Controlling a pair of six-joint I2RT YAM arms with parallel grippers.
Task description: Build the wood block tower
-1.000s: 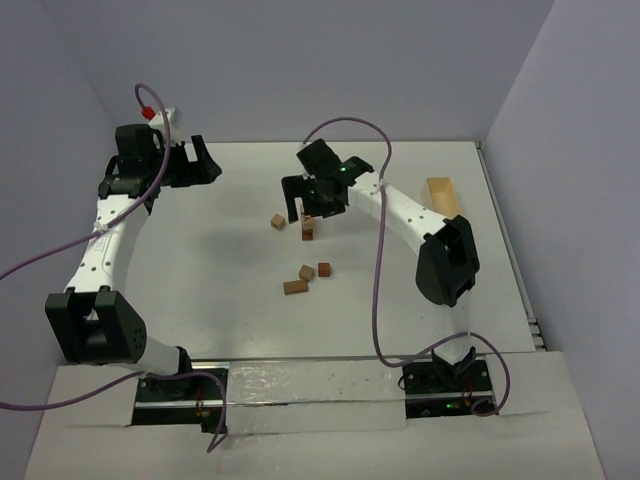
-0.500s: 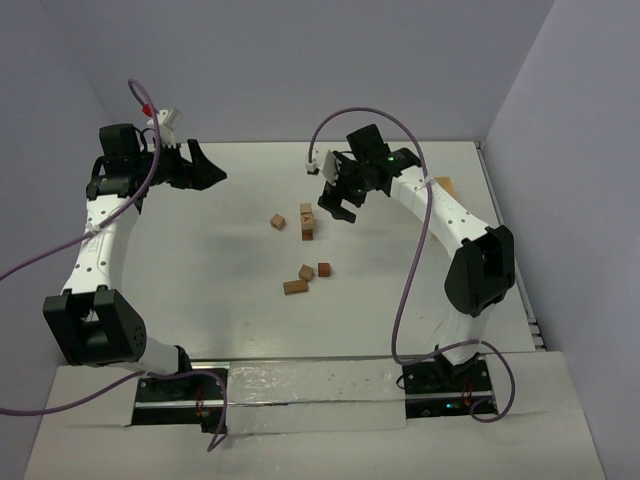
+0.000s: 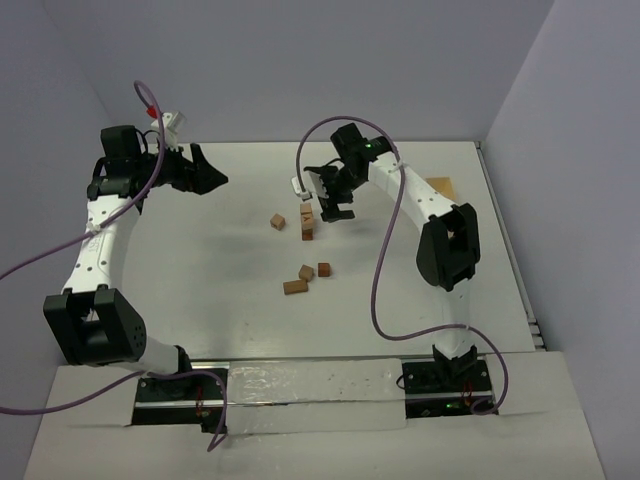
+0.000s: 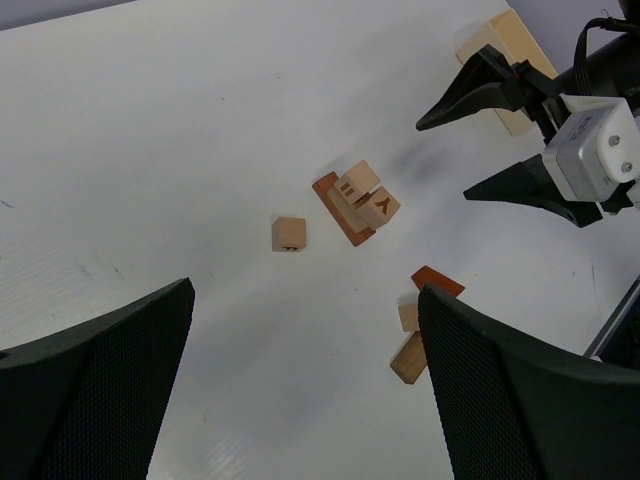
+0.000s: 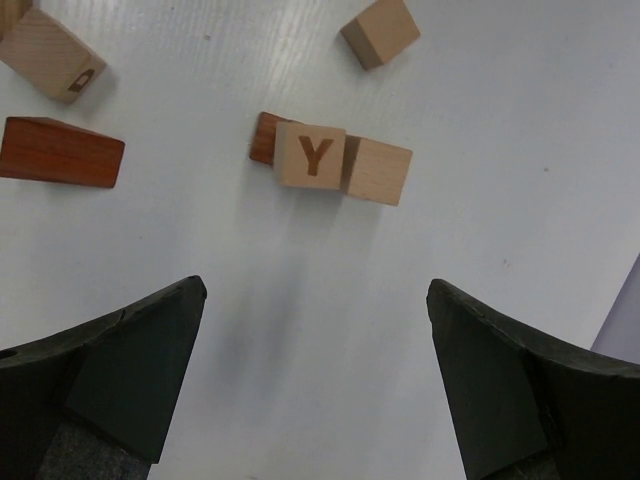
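The tower (image 3: 307, 222) is a low stack: two tan cubes, one marked Y (image 5: 311, 155), on a reddish-brown bar (image 4: 333, 203). Loose wood blocks lie around it: a tan cube (image 3: 278, 221) to its left, and nearer the arm bases a tan cube (image 3: 306, 272), a reddish block (image 3: 324, 269) and a tan bar (image 3: 294, 287). My right gripper (image 3: 325, 196) hovers open just behind and right of the stack, holding nothing (image 5: 316, 287). My left gripper (image 3: 208, 168) is open at the far left, well away from the blocks (image 4: 305, 295).
A pale wooden tray (image 3: 443, 186) lies at the back right, partly hidden by the right arm. Walls close the table at the back and on both sides. The right arm's cable (image 3: 385, 260) loops over the table's right half.
My right gripper has shifted a little and turned, open and empty, as its arm swung. The left gripper turned slightly. The blocks have not moved.
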